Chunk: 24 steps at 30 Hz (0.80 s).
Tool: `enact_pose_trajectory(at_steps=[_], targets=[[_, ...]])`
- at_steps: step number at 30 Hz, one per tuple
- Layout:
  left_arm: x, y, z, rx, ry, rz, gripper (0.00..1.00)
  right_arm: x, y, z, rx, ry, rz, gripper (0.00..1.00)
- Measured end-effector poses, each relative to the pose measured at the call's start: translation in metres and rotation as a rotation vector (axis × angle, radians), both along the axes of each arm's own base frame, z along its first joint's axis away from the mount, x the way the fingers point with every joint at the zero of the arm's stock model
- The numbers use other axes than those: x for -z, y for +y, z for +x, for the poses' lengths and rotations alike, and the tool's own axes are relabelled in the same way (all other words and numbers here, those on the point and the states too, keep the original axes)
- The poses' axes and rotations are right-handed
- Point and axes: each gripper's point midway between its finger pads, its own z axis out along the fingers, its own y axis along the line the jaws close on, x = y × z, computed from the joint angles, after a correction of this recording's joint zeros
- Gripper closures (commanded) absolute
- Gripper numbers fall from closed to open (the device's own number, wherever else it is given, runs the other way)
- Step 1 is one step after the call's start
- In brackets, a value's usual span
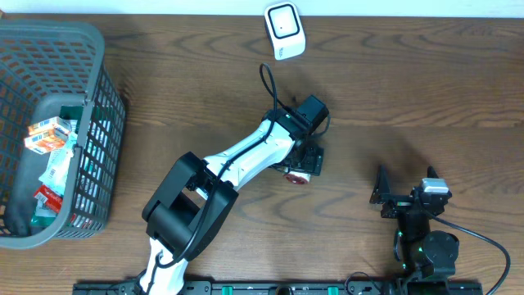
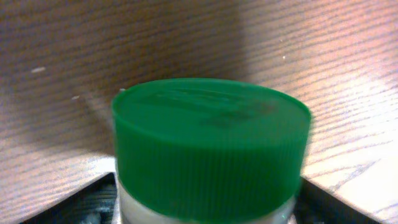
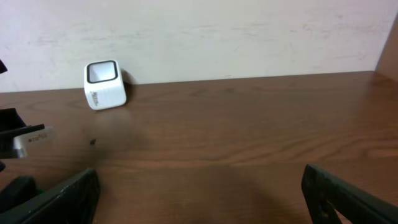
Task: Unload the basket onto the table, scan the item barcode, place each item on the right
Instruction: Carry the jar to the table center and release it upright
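Left wrist view shows one bottle [image 2: 205,214], pale-bodied with a ribbed green cap [image 2: 208,146], near the table's [image 1: 426,90] centre between the left gripper's [image 1: 307,157] fingers. Whether they pinch it I cannot tell. The right gripper [image 3: 202,196] is spread wide. One white scanner [image 1: 284,30], one grey basket [image 1: 98,49].

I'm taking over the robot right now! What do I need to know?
Left gripper: jaws around the green-lidded jar, in the middle of the table; grip unclear.
Right gripper: jaws open, empty, near edge.
Scanner: far edge, apart from the jar.
Basket: at the left, more items inside.
Done: jar reached.
To do: show it to the scanner.
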Motion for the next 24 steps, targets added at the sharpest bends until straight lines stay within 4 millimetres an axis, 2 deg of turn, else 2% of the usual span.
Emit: enact_pose_trajectory(at_steps=[7, 12, 14, 20, 24], targets=[[-0.001, -0.002, 0.002, -0.003, -0.006, -0.007, 0.06, 0.000, 0.000, 0.000, 0.000, 0.000, 0.000, 0.01], [-0.010, -0.003, 0.009, -0.008, -0.053, -0.019, 0.06, 0.000, 0.000, 0.000, 0.000, 0.000, 0.000, 0.01], [-0.023, -0.002, 0.014, -0.011, -0.092, -0.024, 0.06, 0.000, 0.000, 0.000, 0.000, 0.000, 0.000, 0.01], [-0.085, 0.012, 0.031, -0.002, -0.291, -0.023, 0.06, 0.000, 0.000, 0.000, 0.000, 0.000, 0.000, 0.01], [-0.140, 0.041, 0.031, -0.004, -0.357, -0.009, 0.06, 0.000, 0.000, 0.000, 0.000, 0.000, 0.000, 0.01]])
